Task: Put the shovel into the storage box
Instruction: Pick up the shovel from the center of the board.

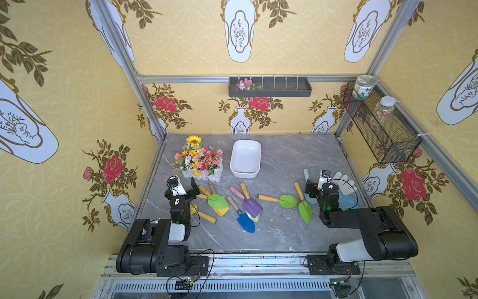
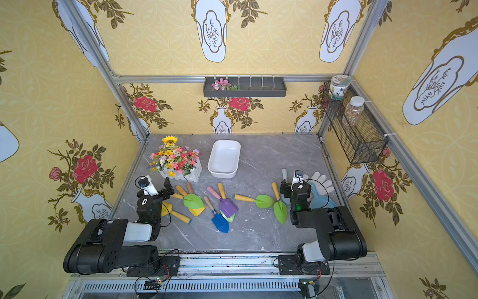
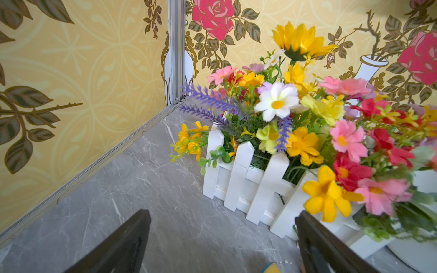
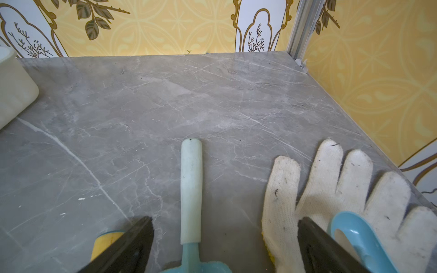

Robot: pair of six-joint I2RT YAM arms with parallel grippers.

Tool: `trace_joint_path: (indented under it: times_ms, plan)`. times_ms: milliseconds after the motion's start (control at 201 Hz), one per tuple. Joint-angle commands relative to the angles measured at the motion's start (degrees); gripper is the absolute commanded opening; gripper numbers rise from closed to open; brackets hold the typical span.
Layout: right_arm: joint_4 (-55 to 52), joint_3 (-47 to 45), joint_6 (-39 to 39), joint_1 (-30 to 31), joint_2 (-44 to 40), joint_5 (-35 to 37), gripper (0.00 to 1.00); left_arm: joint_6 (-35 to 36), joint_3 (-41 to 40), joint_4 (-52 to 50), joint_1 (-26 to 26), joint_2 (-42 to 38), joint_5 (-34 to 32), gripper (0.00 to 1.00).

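Observation:
The white storage box (image 1: 245, 159) (image 2: 224, 159) stands empty at the back middle of the grey table. Several toy shovels lie in front of it, among them a blue one (image 1: 245, 222), a purple one (image 1: 252, 207) and a green one (image 1: 288, 201). My right gripper (image 4: 224, 221) (image 1: 320, 181) is open, hovering over a pale blue shovel whose white handle (image 4: 191, 189) lies between its fingers, untouched. My left gripper (image 3: 221, 217) (image 1: 183, 182) is open over bare table beside the flower box, holding nothing. A green-bladed shovel (image 1: 218, 201) lies just right of it.
A white picket flower box (image 1: 200, 161) (image 3: 248, 184) stands left of the storage box. A white glove (image 4: 331, 189) and a blue scoop (image 4: 354, 236) lie by the right gripper. A dark tray (image 1: 270, 88) hangs on the back wall and a mesh basket (image 1: 382, 126) on the right wall.

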Motion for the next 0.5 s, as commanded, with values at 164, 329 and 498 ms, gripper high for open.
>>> trace_joint_path:
  times_ms: [164,329,498]
  plan:
    - [0.48,0.12,-0.22,-0.07,-0.17,-0.87,0.97,0.59,0.07,1.27,-0.04,0.49,0.41,1.00]
    - [0.41,0.13,-0.22,-0.10,-0.17,-0.91,0.97,-0.17,0.19,0.83,0.57,0.35,0.25,1.00]
    - [0.42,0.08,-0.22,-0.07,-0.25,-0.96,0.97,-0.19,0.32,0.78,0.58,0.38,0.20,1.00]
